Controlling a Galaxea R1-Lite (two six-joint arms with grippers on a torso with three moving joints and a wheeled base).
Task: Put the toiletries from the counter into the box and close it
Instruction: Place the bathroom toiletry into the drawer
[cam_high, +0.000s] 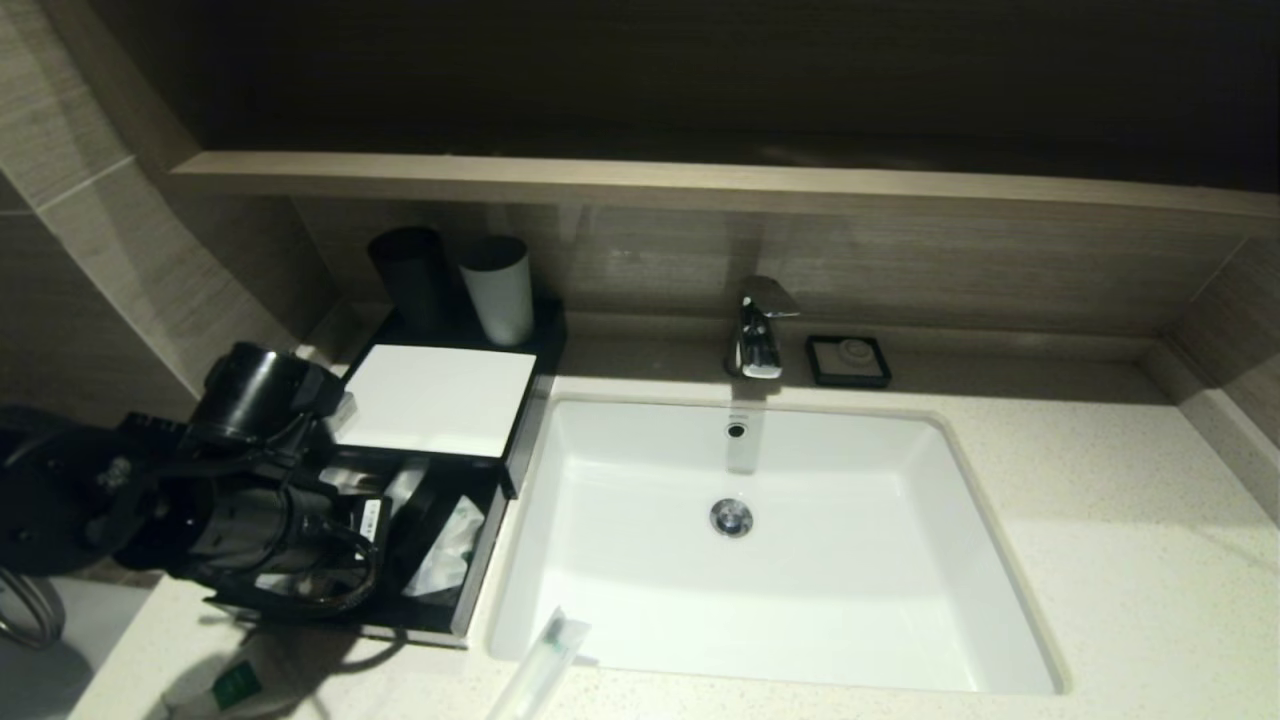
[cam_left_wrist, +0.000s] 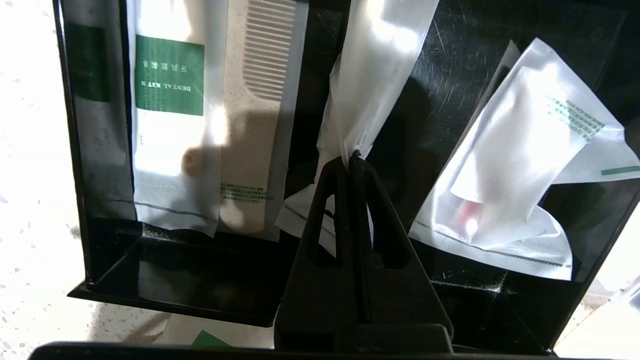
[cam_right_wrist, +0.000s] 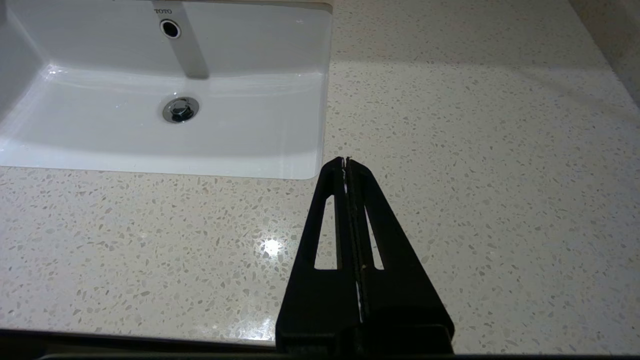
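The black box (cam_high: 440, 400) with a white top panel stands left of the basin, its front drawer (cam_high: 478, 590) pulled out. My left gripper (cam_left_wrist: 350, 157) hangs over the open drawer (cam_left_wrist: 75, 150), shut on the end of a clear-plastic sachet (cam_left_wrist: 375, 60) that dangles into it. A dental-kit packet (cam_left_wrist: 170, 125), a comb packet (cam_left_wrist: 260, 100) and another white packet (cam_left_wrist: 525, 175) lie inside. On the counter (cam_high: 1100, 560) a small white packet with a green label (cam_high: 235, 685) and a long clear sachet (cam_high: 540, 665) lie by the front edge. My right gripper (cam_right_wrist: 346, 160) is shut and empty above the counter.
A black cup (cam_high: 410, 275) and a white cup (cam_high: 497, 288) stand behind the box. The white basin (cam_high: 800, 600), faucet (cam_high: 760, 330) and black soap dish (cam_high: 848, 360) lie to the right. A brown ledge (cam_high: 700, 185) runs along the back.
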